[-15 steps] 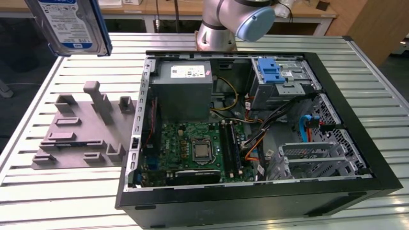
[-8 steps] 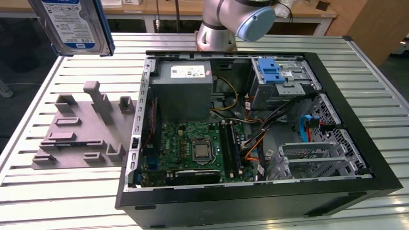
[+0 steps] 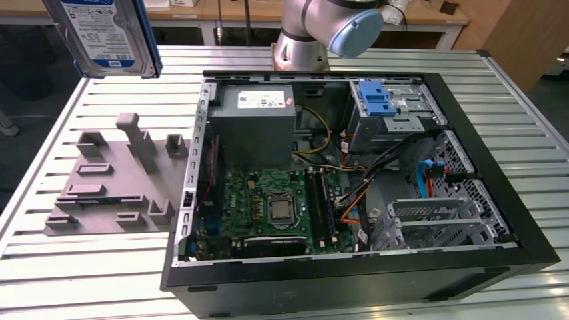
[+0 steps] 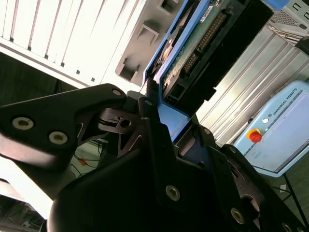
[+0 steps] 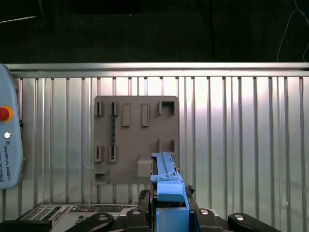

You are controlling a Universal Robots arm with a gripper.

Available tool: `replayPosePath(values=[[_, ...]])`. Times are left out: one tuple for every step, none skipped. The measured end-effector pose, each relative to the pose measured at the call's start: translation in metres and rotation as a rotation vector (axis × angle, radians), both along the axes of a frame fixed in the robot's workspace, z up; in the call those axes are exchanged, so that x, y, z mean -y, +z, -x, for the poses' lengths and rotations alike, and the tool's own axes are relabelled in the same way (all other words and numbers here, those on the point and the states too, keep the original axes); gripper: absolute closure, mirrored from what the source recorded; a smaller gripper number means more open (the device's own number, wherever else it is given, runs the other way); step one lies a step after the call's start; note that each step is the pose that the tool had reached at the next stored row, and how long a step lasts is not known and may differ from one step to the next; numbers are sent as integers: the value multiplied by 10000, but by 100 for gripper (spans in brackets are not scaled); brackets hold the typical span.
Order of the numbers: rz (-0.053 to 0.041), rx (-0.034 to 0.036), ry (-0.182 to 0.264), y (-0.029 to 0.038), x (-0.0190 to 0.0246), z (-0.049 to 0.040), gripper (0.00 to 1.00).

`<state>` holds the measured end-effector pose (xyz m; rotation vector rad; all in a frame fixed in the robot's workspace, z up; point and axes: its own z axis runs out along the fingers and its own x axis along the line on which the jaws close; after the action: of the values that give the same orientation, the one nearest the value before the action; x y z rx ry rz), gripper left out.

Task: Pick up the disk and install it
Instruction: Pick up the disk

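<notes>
One hard drive (image 3: pixel 102 33) is hanging well above the grey fixture plate (image 3: pixel 98 193) on the slatted desk (image 3: pixel 80 267), at the exterior view's left of the open computer case (image 3: pixel 356 280); the jaws are clamping its blue-railed end.

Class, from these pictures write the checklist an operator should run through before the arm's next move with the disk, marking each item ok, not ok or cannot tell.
1. Grip: the gripper clamps the disk by its blue frame. Ok.
2. Disk clear of the grey fixture plate: it hangs above, apart. Ok.
3. Computer case open: inside exposed. Ok.
4. Drive bay free to take it: cannot tell.
5. Cables clear of the bay: some run beside it. Cannot tell.
</notes>
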<state>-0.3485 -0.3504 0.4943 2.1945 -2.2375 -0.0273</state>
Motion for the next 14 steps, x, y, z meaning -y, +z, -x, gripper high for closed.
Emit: replayPosePath(values=[[0, 0, 1, 0, 0, -5, 64], [0, 0, 0, 0, 0, -9, 64], [0, 0, 0, 0, 0, -14, 64], [0, 1, 0, 0, 0, -20, 64], [0, 1, 1, -1, 0, -25, 64], [0, 0, 0, 0, 0, -30, 64], [0, 1, -1, 0, 0, -33, 64], [0, 1, 0, 0, 0, -36, 64], [0, 0, 0, 0, 0, -40, 64], [0, 0, 0, 0, 0, -44, 64], [0, 0, 0, 0, 0, -47, 64], [0, 0, 0, 0, 0, -51, 64], [0, 0, 0, 0, 0, -55, 64], [0, 1, 0, 0, 0, -60, 64]])
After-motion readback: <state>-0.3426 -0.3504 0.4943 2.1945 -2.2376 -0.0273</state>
